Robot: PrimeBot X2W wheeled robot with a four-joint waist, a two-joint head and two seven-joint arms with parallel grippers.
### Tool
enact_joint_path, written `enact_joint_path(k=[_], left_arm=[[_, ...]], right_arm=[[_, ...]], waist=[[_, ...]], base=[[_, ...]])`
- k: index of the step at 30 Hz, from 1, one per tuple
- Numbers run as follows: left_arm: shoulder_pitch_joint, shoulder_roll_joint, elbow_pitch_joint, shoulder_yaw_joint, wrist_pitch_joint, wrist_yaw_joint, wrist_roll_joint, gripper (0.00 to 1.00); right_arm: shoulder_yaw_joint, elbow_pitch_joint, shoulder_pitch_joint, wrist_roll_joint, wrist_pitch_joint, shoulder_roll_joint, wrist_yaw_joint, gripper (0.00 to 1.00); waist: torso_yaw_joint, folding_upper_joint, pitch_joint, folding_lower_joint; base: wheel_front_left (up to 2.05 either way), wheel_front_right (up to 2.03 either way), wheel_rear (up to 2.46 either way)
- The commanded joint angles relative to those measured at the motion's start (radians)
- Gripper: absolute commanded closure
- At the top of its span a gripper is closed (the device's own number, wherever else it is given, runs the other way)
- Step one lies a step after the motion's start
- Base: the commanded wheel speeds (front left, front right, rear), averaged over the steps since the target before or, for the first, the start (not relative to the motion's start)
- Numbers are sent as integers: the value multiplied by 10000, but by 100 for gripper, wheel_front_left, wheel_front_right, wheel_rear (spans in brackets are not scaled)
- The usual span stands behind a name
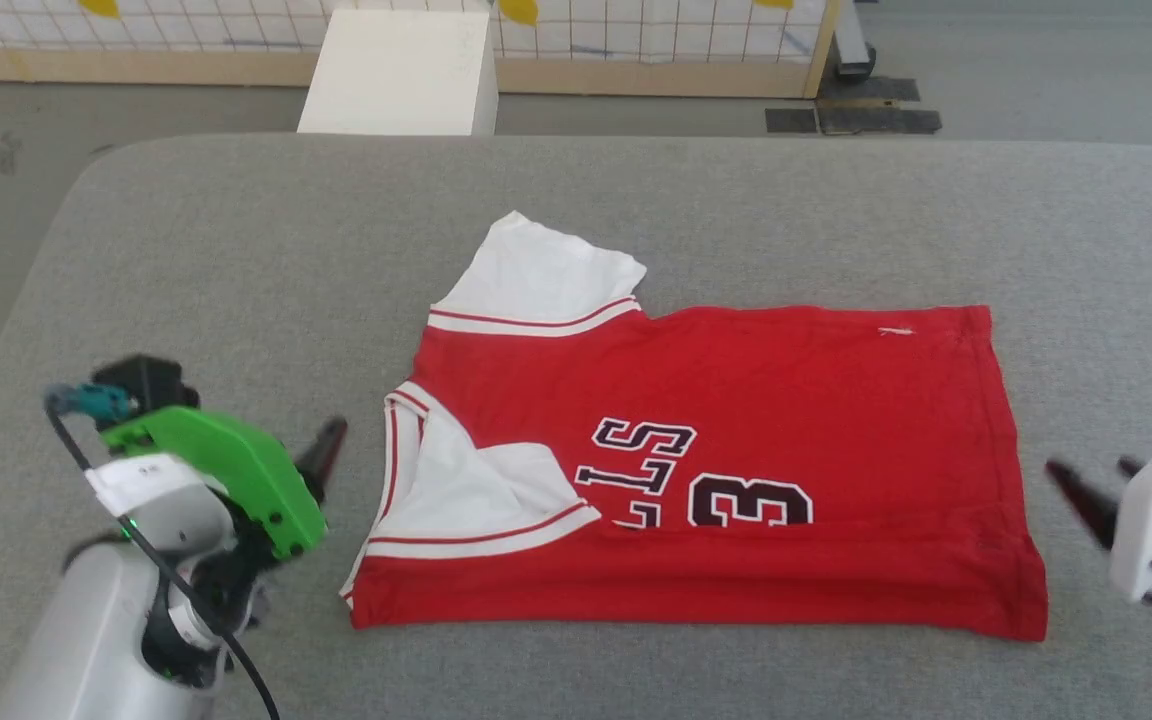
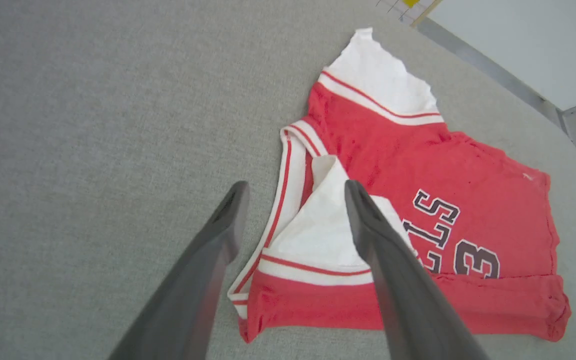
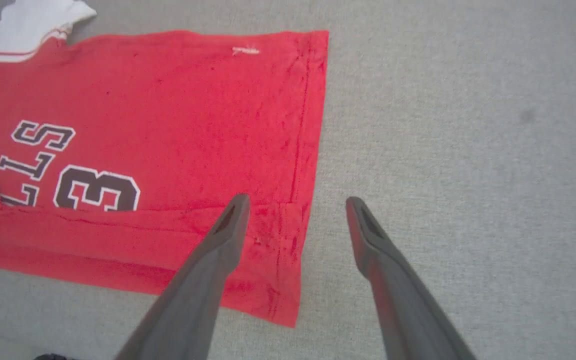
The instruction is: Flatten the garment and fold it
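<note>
**Item:** garment (image 1: 736,400), lying flat on the grey table (image 1: 236,250), collar to the left and hem (image 1: 1006,450) to the right. The near long edge (image 1: 736,575) is folded up over the chest and covers the lower part of the lettering (image 1: 696,480). The near sleeve (image 1: 476,490) is tucked on top, and the far sleeve (image 1: 546,275) juts out beyond the far edge.

**Tools:** left gripper (image 2: 296,189), jaws spread and empty, just left of the collar. Right gripper (image 3: 296,201), jaws spread and empty, just right of the hem.

**Hazards for you:**
- If you pinch only the top layer at the far edge, the back layer will probably lag and bunch.
- If you lift the two ends unevenly, the fold is likely to skew.
- If you drag cloth across the table, the near fold may creep open.
- If you leave the far sleeve untucked, it may flop outside the finished fold.
</note>
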Motion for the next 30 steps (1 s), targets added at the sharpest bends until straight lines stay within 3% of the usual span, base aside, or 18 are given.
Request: enact_joint_path(k=[1, 9, 13, 19, 30], left_arm=[[-246, 102, -99, 57, -368, -27, 333, 0], [-822, -325, 203, 234, -3726, -830, 1422, 0], [-1046, -524, 691, 196, -5600, -1292, 2010, 0], [-1391, -794, 1567, 110, -7510, -1706, 2520, 0], [-2722, -1106, 2816, -457, -7977, -2097, 3068, 0]], right_arm=[[-213, -143, -327, -14, -274, 67, -17, 0], [-1127, -336, -1183, -497, -2659, 552, -17, 0], [-1040, -260, -1351, -661, -3972, 457, -17, 0], [-777, -62, -1388, -652, -5583, 220, -17, 0], [-601, 224, -1722, -464, -6504, 57, -17, 0]], waist=[[-115, -1, -105, 0], [-195, -1, 54, 0], [-136, -1, 241, 0], [-66, -1, 628, 0], [65, -1, 1850, 0]], base=[[0, 0, 0], [0, 0, 0], [0, 0, 0], [0, 0, 0], [0, 0, 0]])
